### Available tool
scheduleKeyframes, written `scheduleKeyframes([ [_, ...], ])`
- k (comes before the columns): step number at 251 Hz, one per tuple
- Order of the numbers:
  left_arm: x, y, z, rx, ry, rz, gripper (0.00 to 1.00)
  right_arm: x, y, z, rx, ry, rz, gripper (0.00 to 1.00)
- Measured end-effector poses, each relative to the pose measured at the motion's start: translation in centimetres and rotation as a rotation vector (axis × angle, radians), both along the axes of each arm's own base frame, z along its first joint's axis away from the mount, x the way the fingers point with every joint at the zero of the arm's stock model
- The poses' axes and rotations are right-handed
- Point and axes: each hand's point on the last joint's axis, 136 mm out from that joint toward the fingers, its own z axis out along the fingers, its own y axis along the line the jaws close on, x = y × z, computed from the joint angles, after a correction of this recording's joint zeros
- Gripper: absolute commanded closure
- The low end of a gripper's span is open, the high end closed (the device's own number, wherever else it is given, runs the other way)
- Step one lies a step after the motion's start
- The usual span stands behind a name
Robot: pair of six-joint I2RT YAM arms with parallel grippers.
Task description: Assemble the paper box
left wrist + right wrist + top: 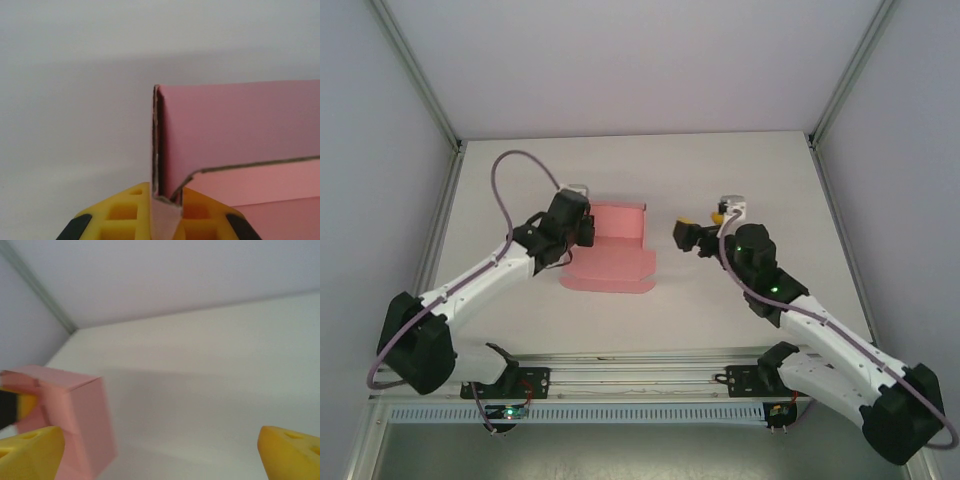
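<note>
The pink paper box (612, 258) is held up half folded over the table's middle, its back wall standing and a flat panel with tabs spread toward me. My left gripper (582, 226) is at its left end. In the left wrist view that gripper (166, 201) is shut on the doubled card at the upright corner (159, 145), with the pink wall (240, 135) running off to the right. My right gripper (686, 237) hovers just right of the box, apart from it. Its yellow fingers (31, 451) stand wide open with nothing between them, and the box (80, 415) is at the left.
White enclosure walls with metal posts (420, 75) surround the white table (740, 170). Bare table stretches behind and to the right of the box. A rail (640, 380) with both arm bases runs along the near edge.
</note>
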Motion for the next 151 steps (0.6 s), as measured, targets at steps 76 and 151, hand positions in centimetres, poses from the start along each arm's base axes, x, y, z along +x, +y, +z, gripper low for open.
scheduleKeyframes([
  [76, -0.5, -2.6, -1.9, 0.408, 0.213, -0.639, 1.0, -2.1, -5.1, -4.0, -0.028, 0.185, -0.134, 0.02],
  [151, 1.3, -3.4, -7.2, 0.755, 0.359, -0.982, 1.0, -2.3, -7.1, -5.9, -0.039, 0.247, -0.188, 0.02],
])
